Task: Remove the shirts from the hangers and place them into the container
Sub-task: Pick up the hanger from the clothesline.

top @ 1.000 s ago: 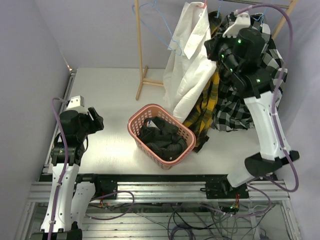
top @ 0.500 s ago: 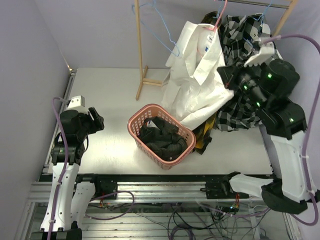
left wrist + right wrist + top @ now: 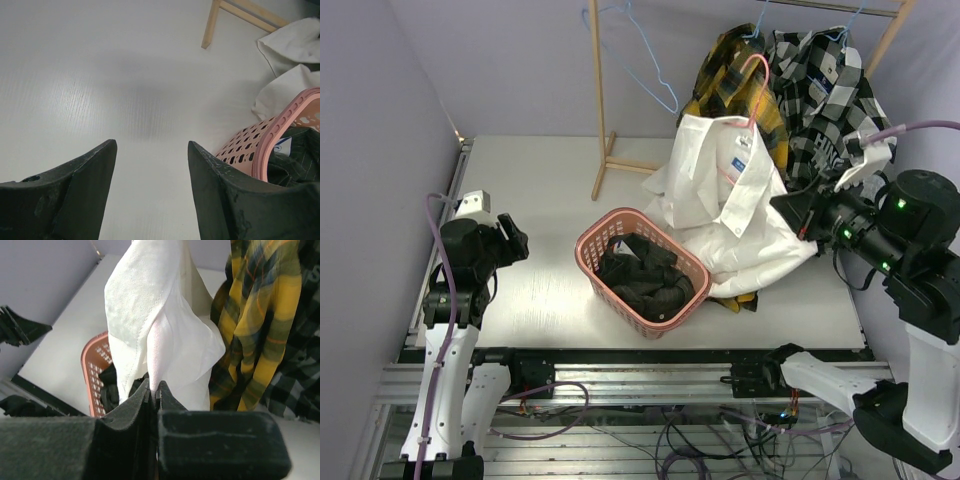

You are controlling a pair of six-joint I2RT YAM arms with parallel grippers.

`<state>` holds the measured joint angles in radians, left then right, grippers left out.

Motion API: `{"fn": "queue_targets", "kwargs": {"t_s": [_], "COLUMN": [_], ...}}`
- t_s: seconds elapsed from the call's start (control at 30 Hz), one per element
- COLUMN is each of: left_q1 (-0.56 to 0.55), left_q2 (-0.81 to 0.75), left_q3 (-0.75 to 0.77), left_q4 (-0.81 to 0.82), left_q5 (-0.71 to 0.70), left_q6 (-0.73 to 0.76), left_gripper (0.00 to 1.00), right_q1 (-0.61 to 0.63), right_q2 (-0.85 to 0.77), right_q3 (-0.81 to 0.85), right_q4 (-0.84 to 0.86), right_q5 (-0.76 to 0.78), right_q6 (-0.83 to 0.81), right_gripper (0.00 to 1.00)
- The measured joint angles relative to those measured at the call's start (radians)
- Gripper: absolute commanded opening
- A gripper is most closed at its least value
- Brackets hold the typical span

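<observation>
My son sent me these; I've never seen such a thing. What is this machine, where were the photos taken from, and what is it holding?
Two robot arms stand at the edge of a table, each ending in a two-finger claw. One picture looks down from above; the other two come from wrist cameras. The right claw is shut on a white shirt with a pink hanger in its collar. The left claw is open and empty. A pink basket holds a dark shirt. A yellow plaid shirt and a checked shirt hang on a wooden rack.
</observation>
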<state>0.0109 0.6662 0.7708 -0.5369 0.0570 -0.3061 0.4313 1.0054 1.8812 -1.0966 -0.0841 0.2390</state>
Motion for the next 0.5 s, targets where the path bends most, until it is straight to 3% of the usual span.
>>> {"fn": "queue_targets", "kwargs": {"t_s": [0.27, 0.5], "left_q1": [-0.002, -0.005], "left_q2": [-0.003, -0.066], "left_q3": [0.000, -0.024], "left_q4": [0.003, 0.078], "left_q5": [0.013, 0.171], "left_q6": [0.001, -0.001], "left_gripper": [0.76, 0.79], "right_q1": [0.000, 0.000], "right_q2": [-0.063, -0.072], "right_q3": [-0.005, -0.135], "right_q4": [-0.117, -0.033], "right_q5": [-0.038, -0.270], "right_q6": [-0.013, -0.046], "right_gripper": [0.00, 0.00]}}
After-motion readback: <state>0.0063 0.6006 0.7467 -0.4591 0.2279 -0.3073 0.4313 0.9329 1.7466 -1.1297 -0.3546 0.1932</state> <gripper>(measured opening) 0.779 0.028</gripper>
